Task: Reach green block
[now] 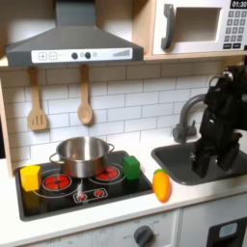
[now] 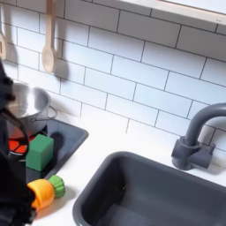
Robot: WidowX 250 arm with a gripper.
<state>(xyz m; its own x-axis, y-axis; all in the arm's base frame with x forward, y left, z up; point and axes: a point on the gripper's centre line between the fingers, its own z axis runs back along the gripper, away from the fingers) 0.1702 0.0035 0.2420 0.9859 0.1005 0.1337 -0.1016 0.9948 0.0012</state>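
The green block [image 1: 131, 167] stands upright by the middle of the black toy stove's right edge; in the second exterior view the green block [image 2: 39, 152] is by the stove's right edge. My black arm hangs over the sink at the first exterior view's right, with the gripper [image 1: 205, 168] pointing down. It is well to the right of the block and apart from it. The fingers are open, and nothing shows held in them.
A steel pot [image 1: 82, 154] sits on the stove behind the block, a yellow block [image 1: 31, 177] at the stove's left. An orange carrot toy [image 1: 161, 185] lies between block and sink [image 1: 232, 166]. A grey faucet [image 2: 199, 132] stands behind the sink. Wooden utensils hang on the tiled wall.
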